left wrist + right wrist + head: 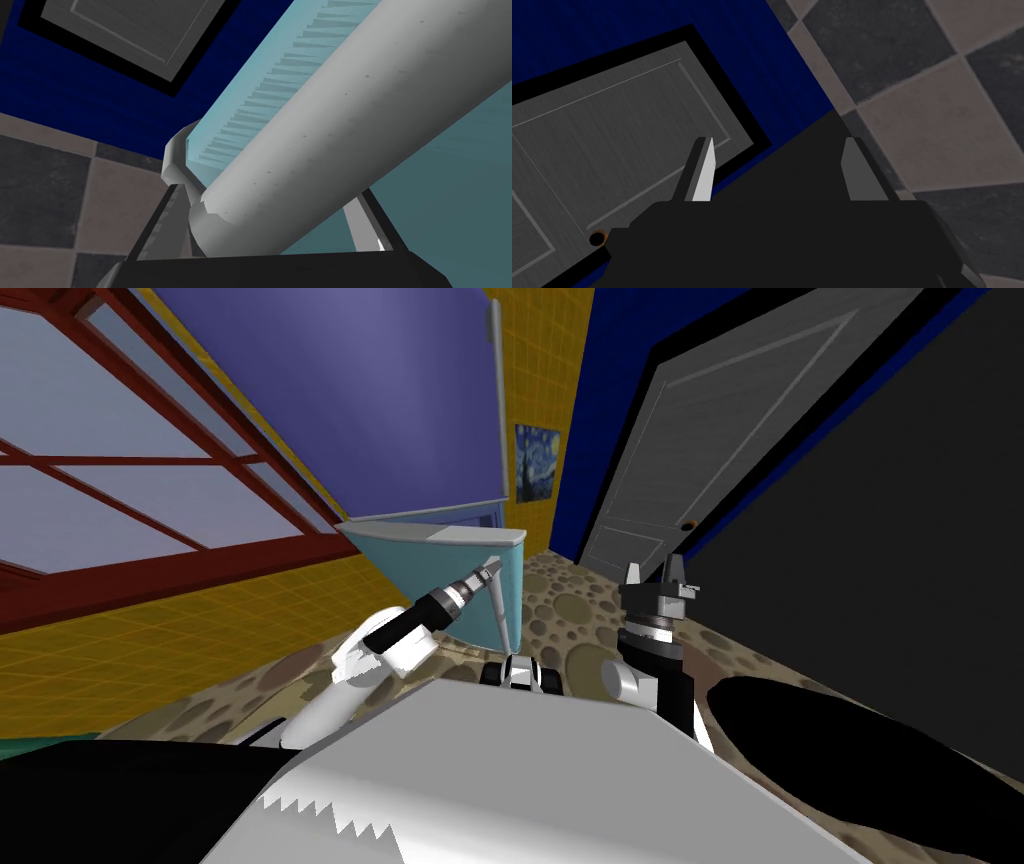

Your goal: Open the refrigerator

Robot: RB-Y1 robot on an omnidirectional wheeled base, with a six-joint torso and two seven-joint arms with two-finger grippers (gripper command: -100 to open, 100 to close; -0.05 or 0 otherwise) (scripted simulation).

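The refrigerator [400, 408] stands against the yellow tiled wall [200, 618], just beside a red-framed window [120, 468]. It has a broad purple upper door, and a teal lower door [440, 578] juts out beneath it. I can't tell whether that lower door is ajar.

From the head view, the left gripper [488, 573] is stretched out to the top end of the lower door's grey handle [500, 618], a thin bar running down the door's edge. The left wrist view adds a closer look. There the handle is a thick, pale grey cylinder lying across the teal door face, and the jaws are open around it, one finger [167, 220] on each side. A curved grey bracket [175, 160] fixes the bar's end to the door, just beyond the near finger.

The right gripper [660, 573] is held up on the other side of the robot, well apart from the refrigerator and touching nothing. In the right wrist view its jaws are spread wide, and one finger [704, 170] catches the light.

The head view also takes in a small painting [537, 463] on the wall past the refrigerator. A grey panelled door [700, 438] is set in a dark blue wall [570, 488], and the floor [570, 608] is pebble-patterned.
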